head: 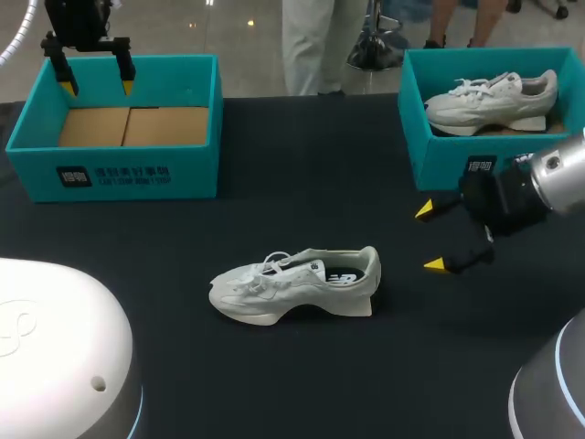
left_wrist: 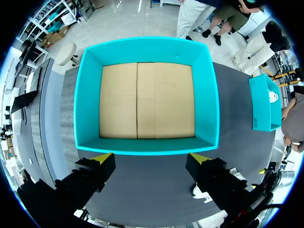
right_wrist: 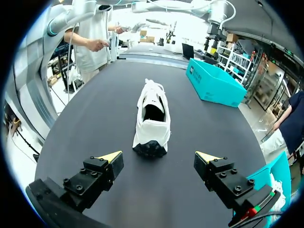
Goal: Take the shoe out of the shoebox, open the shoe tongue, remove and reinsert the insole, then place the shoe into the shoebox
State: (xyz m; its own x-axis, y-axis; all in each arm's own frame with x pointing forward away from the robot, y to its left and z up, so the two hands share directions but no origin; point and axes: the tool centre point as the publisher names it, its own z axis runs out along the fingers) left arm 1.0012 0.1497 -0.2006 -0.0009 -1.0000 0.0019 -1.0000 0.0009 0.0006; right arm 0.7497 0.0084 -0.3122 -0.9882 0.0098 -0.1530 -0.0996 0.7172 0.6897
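A pale white shoe (head: 294,283) stands upright on the black table, toe to the left, heel to the right. In the right wrist view the shoe (right_wrist: 152,118) lies ahead of my right gripper (right_wrist: 161,161), heel nearest, apart from the open fingers. My right gripper (head: 433,238) hovers just right of the heel, open and empty. My left gripper (head: 96,87) hangs open over the empty teal shoebox (head: 119,128) at the back left. Under it, the left wrist view shows that shoebox (left_wrist: 147,97) with its bare cardboard floor, and my left gripper (left_wrist: 151,157) open.
A second teal shoebox (head: 484,110) at the back right holds another white shoe (head: 494,96). Black table cloth (head: 302,192) stretches between the boxes and around the shoe.
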